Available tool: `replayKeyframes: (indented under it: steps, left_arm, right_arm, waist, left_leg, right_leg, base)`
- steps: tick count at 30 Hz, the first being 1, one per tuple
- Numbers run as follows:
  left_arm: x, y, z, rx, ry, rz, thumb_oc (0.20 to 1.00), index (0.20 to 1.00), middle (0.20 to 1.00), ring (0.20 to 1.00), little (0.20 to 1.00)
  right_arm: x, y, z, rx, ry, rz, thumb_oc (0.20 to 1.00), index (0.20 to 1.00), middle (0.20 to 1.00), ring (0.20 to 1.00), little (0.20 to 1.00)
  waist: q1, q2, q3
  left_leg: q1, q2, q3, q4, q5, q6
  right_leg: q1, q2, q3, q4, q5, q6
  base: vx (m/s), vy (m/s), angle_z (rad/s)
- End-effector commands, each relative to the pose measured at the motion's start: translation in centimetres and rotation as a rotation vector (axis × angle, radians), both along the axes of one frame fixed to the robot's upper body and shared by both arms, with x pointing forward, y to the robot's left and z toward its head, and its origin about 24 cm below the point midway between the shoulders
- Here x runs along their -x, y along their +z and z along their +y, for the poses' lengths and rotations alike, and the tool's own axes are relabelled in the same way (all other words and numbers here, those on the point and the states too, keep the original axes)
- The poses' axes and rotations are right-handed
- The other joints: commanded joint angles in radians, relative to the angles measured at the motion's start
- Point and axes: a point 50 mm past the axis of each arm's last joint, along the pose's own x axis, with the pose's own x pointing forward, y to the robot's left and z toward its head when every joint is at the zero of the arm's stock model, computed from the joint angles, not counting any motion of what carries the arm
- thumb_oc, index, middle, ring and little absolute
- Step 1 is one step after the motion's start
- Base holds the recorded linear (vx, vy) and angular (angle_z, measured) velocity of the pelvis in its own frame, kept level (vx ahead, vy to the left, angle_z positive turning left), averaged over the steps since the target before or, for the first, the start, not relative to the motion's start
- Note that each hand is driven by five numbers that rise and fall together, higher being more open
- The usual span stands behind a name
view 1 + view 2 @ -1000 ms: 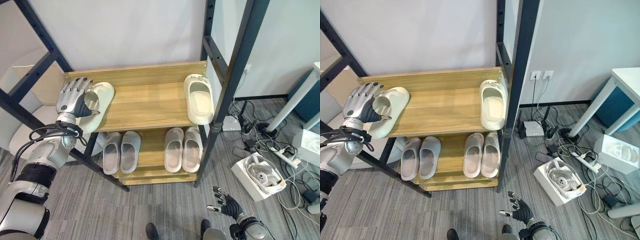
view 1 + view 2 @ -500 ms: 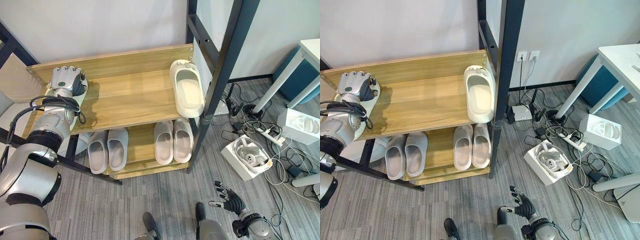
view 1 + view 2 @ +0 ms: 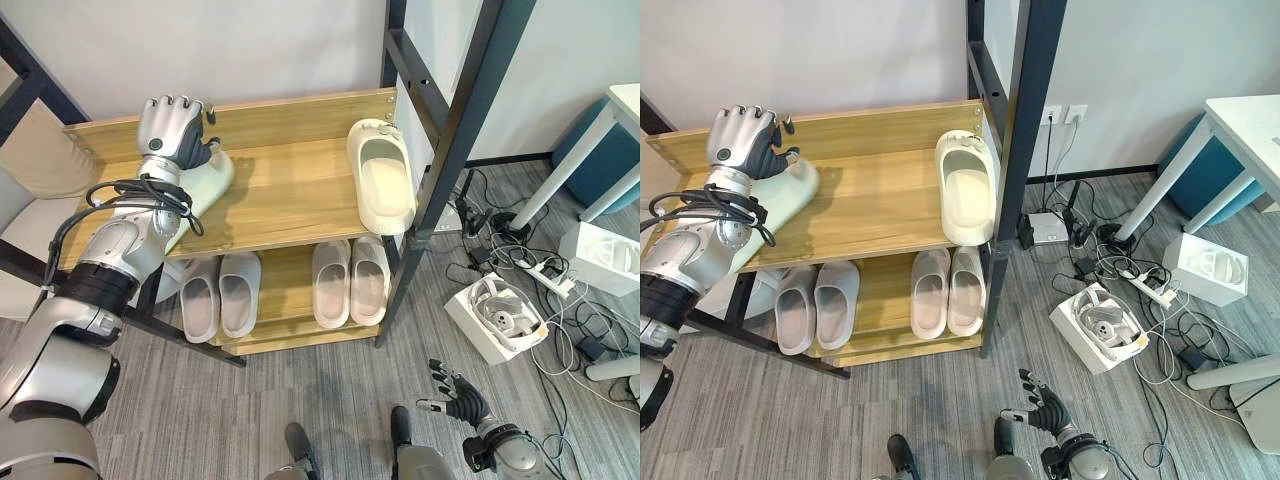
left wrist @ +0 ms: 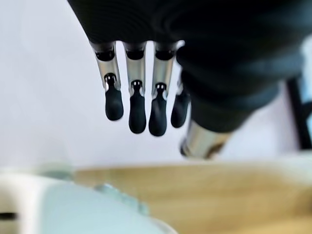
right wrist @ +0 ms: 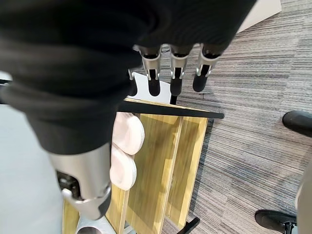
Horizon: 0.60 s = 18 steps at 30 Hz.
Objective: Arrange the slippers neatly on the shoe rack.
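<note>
On the wooden shoe rack's top shelf [image 3: 285,205] lie two cream slippers. One slipper [image 3: 204,183] rests at the left, angled, partly under my left forearm. My left hand [image 3: 171,128] hovers over its far end near the back rail, partly open, its fingers [image 4: 137,108] bent and around nothing; the pale slipper [image 4: 58,207] shows below them. The other cream slipper [image 3: 381,189] lies at the shelf's right end beside the black post. Two pale grey pairs [image 3: 219,296] [image 3: 350,281] stand side by side on the lower shelf. My right hand [image 3: 456,399] hangs low over the floor, open.
Black frame posts [image 3: 452,130] cross in front of the rack on both sides. A white box with a headset [image 3: 498,316], cables and a power strip [image 3: 545,272] cover the floor at right. A white table leg [image 3: 560,170] is beyond. Dark shoes [image 3: 300,442] stand at the bottom edge.
The camera has shifted. My left hand has moved along the top shelf from its left edge toward the middle and back, and the left cream slipper now lies further in.
</note>
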Motion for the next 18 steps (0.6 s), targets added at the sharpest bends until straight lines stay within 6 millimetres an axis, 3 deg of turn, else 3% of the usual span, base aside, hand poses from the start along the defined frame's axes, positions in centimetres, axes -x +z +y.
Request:
replayKeyframes:
  steps: [1,10,18]
  left_arm:
    - [0.9,3.8,2.3,-0.021,0.091,-0.169,1.0,1.0,1.0,1.0,1.0]
    - [2.8,3.5,3.0,-0.026,0.073,-0.211,1.0,1.0,1.0,1.0,1.0]
    - [4.5,1.9,4.8,-0.04,0.097,-0.159,1.0,1.0,1.0,1.0,1.0]
  right_arm:
    - [-1.2,1.2,1.9,-0.085,0.004,-0.104,1.0,1.0,1.0,1.0,1.0]
    - [-1.2,0.9,2.1,-0.076,0.02,-0.085,1.0,1.0,1.0,1.0,1.0]
    - [-0.7,0.5,1.4,-0.062,-0.006,-0.065,1.0,1.0,1.0,1.0,1.0]
  waist:
    - [0.019,-0.053,-0.016]
    - [0.041,-0.035,-0.03]
    - [0.058,-0.024,-0.039]
  left_leg:
    - [0.096,-0.028,-0.036,-0.007,-0.142,-0.025]
    - [0.112,-0.018,-0.052,-0.007,-0.136,-0.035]
    - [0.123,-0.006,-0.064,-0.007,-0.131,-0.043]
  right_leg:
    - [0.01,-0.066,-0.057,0.006,-0.039,0.107]
    - [0.042,-0.056,-0.074,0.003,-0.056,0.094]
    - [0.063,-0.045,-0.085,0.0,-0.07,0.084]
  base:
    - [0.03,-0.037,0.04]
    - [0.02,-0.037,0.08]
    - [0.02,-0.038,0.07]
